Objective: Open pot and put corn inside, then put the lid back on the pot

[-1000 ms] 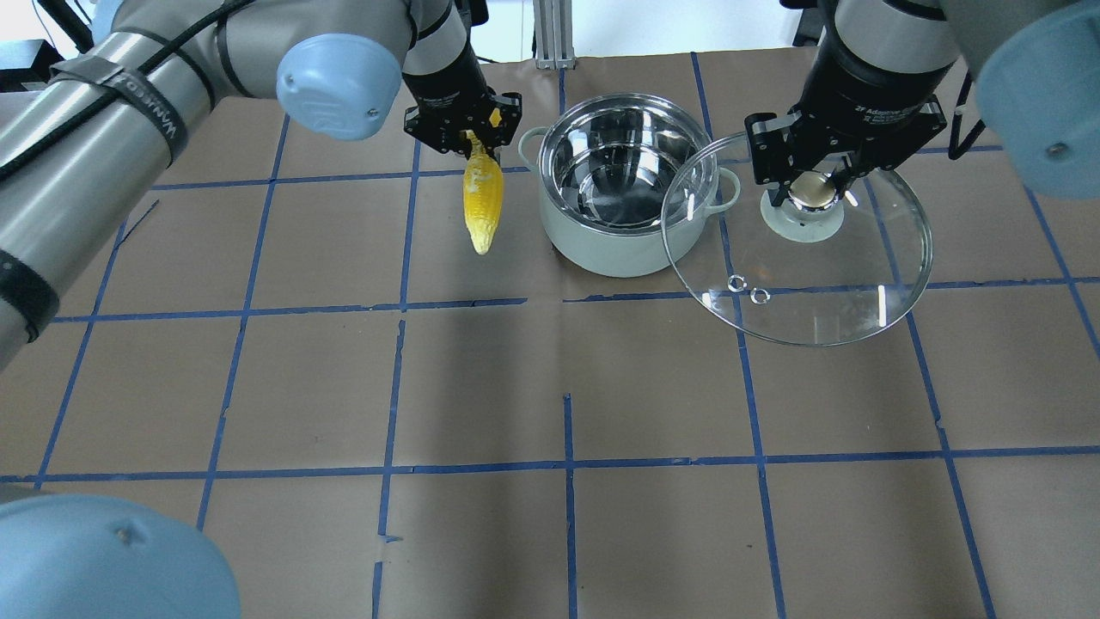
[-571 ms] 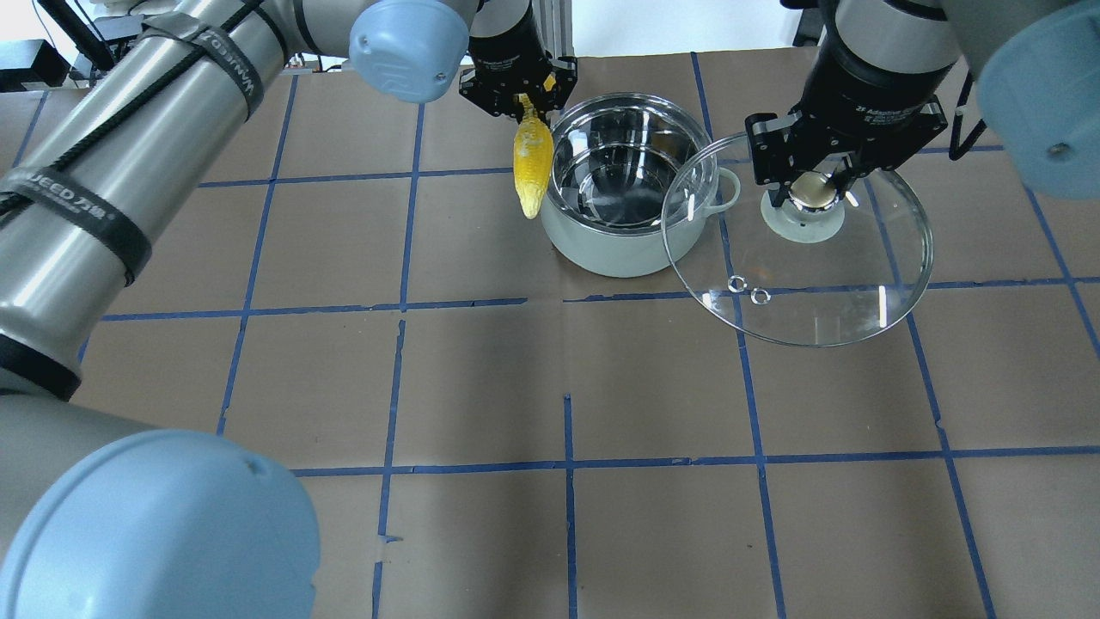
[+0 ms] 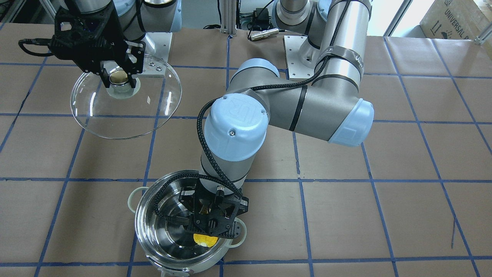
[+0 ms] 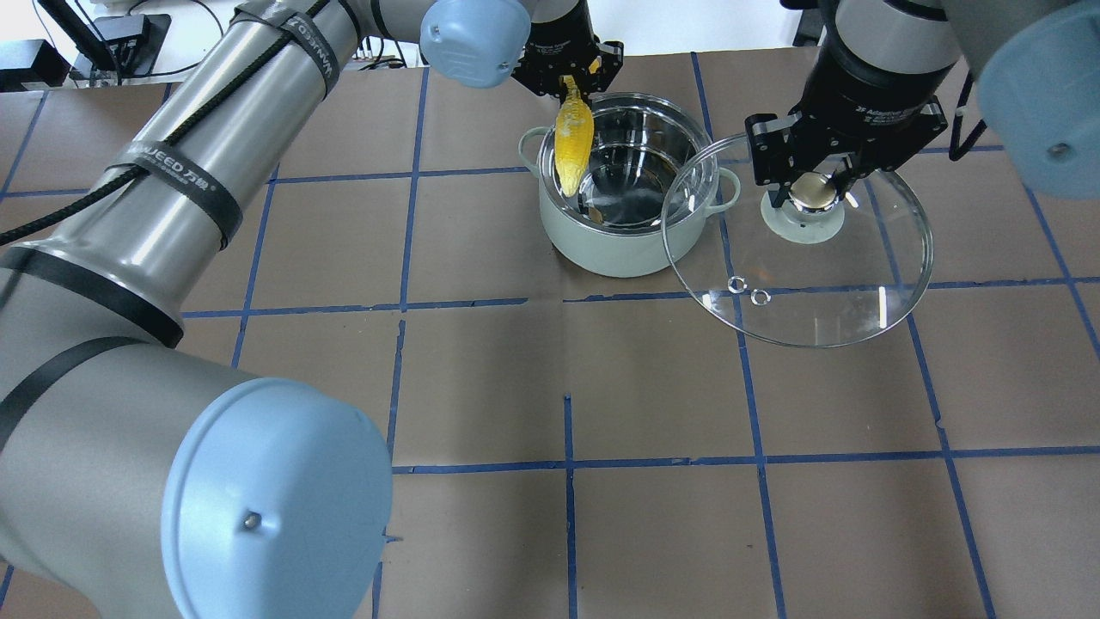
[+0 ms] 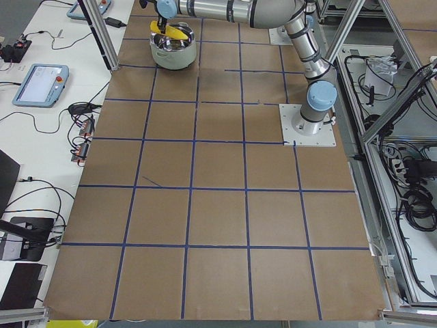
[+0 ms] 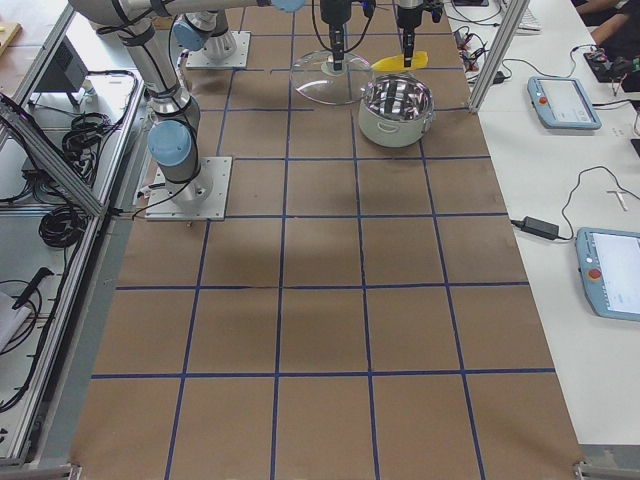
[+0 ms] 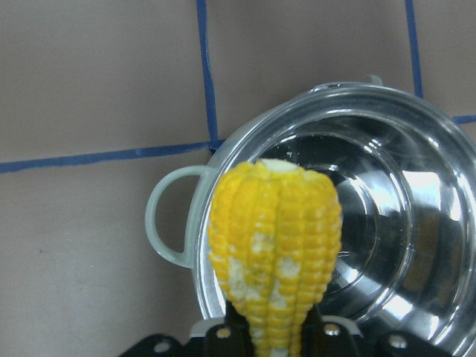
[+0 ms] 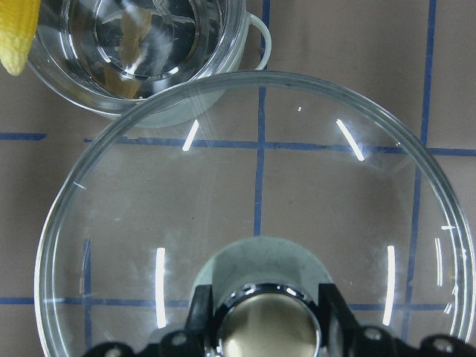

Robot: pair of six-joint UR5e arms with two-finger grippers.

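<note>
The open steel pot (image 4: 632,232) stands at the far middle of the table, empty inside; it also shows in the front view (image 3: 153,227). My left gripper (image 4: 569,80) is shut on the thin end of the yellow corn (image 4: 572,139), which hangs thick end down over the pot's left rim. In the left wrist view the corn (image 7: 274,245) hangs over the rim next to one pale handle (image 7: 165,227). My right gripper (image 4: 812,185) is shut on the knob of the glass lid (image 4: 825,284) and holds it in the air to the right of the pot. The lid fills the right wrist view (image 8: 253,223).
Brown paper with a blue tape grid (image 4: 567,464) covers the table. The left arm's elbow (image 3: 236,127) stretches across the middle in the front view. Tablets and cables lie on side benches (image 6: 560,100) beyond the table's far edge.
My left gripper has carried the corn to the right and farther back, from beside the pot to over its left rim. The right gripper and lid have not moved.
</note>
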